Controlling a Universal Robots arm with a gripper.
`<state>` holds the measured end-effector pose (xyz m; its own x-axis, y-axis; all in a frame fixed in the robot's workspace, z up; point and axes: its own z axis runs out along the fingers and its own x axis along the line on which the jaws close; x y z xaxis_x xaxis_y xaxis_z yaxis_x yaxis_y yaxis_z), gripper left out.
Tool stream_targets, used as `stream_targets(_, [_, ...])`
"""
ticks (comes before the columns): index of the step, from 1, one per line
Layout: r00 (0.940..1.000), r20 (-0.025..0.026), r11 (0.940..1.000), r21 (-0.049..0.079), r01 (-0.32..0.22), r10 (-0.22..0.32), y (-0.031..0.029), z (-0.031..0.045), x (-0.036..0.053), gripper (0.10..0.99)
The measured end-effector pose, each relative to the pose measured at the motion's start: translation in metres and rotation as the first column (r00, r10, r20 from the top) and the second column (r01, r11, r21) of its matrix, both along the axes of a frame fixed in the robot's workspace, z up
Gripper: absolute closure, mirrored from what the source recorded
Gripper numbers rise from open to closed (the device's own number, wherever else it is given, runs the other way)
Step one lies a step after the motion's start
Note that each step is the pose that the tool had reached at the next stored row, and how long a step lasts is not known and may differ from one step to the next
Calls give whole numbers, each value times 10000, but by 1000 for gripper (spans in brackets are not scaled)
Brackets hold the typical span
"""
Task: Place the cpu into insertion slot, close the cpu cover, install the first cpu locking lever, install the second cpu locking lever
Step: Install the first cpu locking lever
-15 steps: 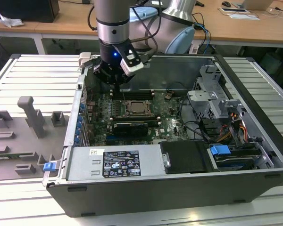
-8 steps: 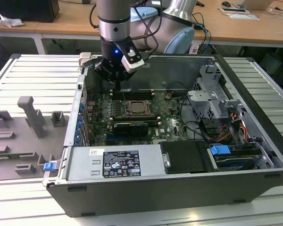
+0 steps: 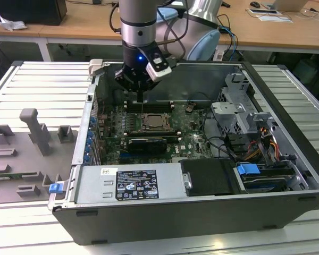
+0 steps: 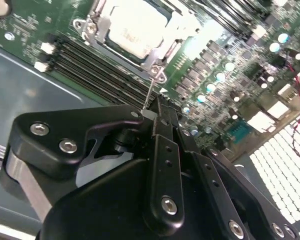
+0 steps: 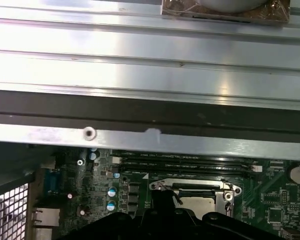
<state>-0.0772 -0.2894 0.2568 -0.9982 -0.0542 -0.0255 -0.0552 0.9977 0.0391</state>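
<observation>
Pinching the tip of a thin wire lever [image 4: 150,91], the gripper [image 4: 149,113] has its fingers drawn narrow, almost together, and hangs in the upper middle of the exterior view, just above the socket [image 3: 147,126] at the centre of the green board [image 3: 189,133]. The chip [image 4: 135,27] already lies in that socket, with the metal cover [image 4: 99,26] folded down around it. Being slim and springy, the wire could slip from the pinch and snap back, or, if swung off line, miss its hook and leave the cover loose.
</observation>
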Motion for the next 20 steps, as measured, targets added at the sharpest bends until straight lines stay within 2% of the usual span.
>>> stream_targets(4, [10000, 0, 10000, 0, -1, 1, 2, -6, 87, 980])
stream_targets(7, [10000, 1, 10000, 23, 0, 0, 1, -9, 99, 980])
stream_targets(8, [10000, 1, 10000, 92, 0, 0, 2, -12, 101, 980])
stream_targets(11, [10000, 1, 9981, 616, 0, 0, 2, -43, 113, 980])
stream_targets(16, [10000, 0, 9980, 636, -10, 10, 1, -105, 229, 980])
stream_targets(20, [9999, -1, 9980, 618, -154, 154, 1, -159, 288, 980])
